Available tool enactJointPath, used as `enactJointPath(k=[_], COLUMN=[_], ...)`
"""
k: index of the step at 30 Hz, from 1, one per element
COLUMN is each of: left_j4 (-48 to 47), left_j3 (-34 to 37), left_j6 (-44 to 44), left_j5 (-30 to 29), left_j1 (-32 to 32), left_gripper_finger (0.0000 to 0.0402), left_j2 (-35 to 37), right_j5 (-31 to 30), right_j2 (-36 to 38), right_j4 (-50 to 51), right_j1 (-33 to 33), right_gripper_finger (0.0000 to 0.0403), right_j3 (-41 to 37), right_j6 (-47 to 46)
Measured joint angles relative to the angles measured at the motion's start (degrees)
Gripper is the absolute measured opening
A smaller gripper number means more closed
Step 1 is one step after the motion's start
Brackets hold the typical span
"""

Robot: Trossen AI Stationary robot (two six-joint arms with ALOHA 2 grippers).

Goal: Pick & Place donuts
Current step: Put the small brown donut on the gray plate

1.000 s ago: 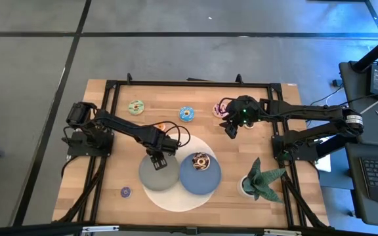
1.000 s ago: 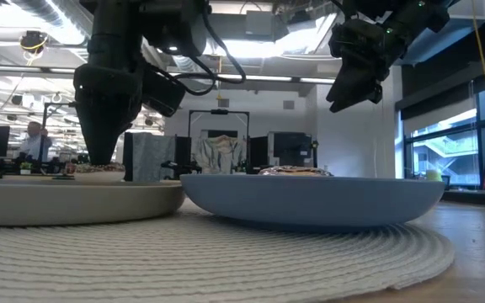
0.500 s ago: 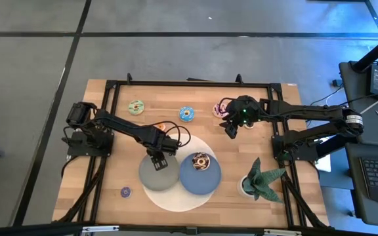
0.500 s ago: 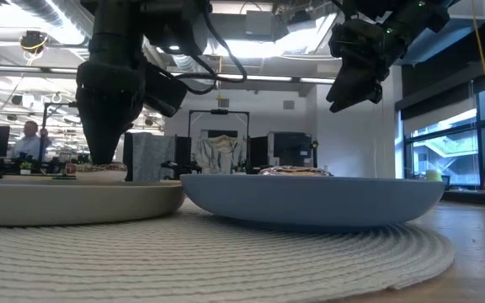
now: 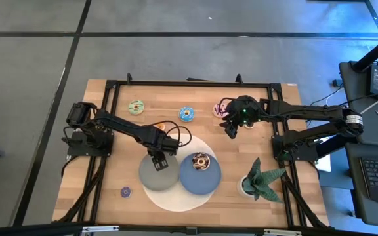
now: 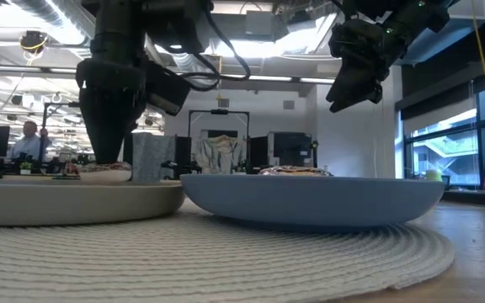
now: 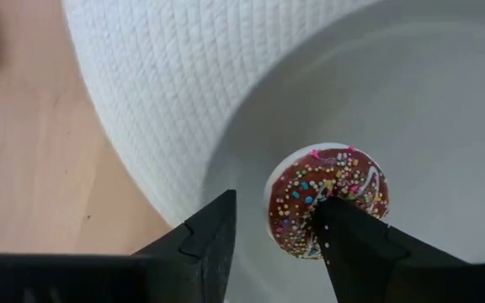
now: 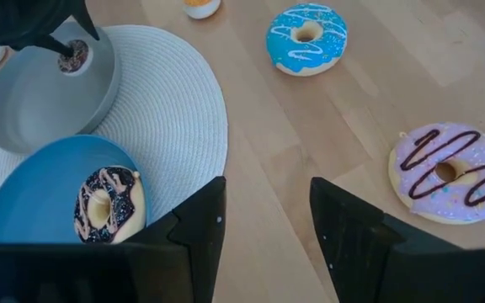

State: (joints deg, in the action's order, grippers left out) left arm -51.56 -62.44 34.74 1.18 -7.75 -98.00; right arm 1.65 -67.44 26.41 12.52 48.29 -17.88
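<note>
My left gripper (image 7: 272,240) hangs over the grey plate (image 5: 151,178), fingers apart, with the small brown sprinkled donut (image 7: 327,200) lying on that plate's floor just beside one fingertip; whether the pad touches it I cannot tell. From above, the gripper hides that donut. Taking the grey plate as my landmark: the blue plate (image 5: 209,180) touches it on the side toward my right arm and carries the chocolate donut (image 5: 201,160); both plates sit on the pale woven mat (image 5: 176,198). The tiny orange donut (image 5: 159,126) lies just beyond the grey plate, the yellow-green donut (image 5: 136,107) and blue donut (image 5: 187,113) farther beyond, the pink donut (image 8: 450,172) farther still toward my right gripper (image 8: 263,220), which waits there with fingers parted and empty. The purple donut (image 5: 126,192) lies on bare wood near the plate's near side. I judge these rings light, stiff and smooth-glazed, so likely to skid or pop out of a loose pinch; I would close across the outer rim at mid-height, squarely, rather than poke the hole, and squeeze gently
</note>
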Motion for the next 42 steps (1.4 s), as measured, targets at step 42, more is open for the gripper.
enactJointPath(k=[42], left_j4=[-2.0], left_j3=[0.2], left_j6=[4.4], left_j5=[-4.5], left_j1=[-0.8], left_gripper_finger=[0.0151], left_j2=[0.0], right_j5=[0.0], right_j2=[-2.5], right_j4=[-13.7], right_j1=[-5.7], right_gripper_finger=[0.0174], right_j3=[0.0], right_j6=[1.3])
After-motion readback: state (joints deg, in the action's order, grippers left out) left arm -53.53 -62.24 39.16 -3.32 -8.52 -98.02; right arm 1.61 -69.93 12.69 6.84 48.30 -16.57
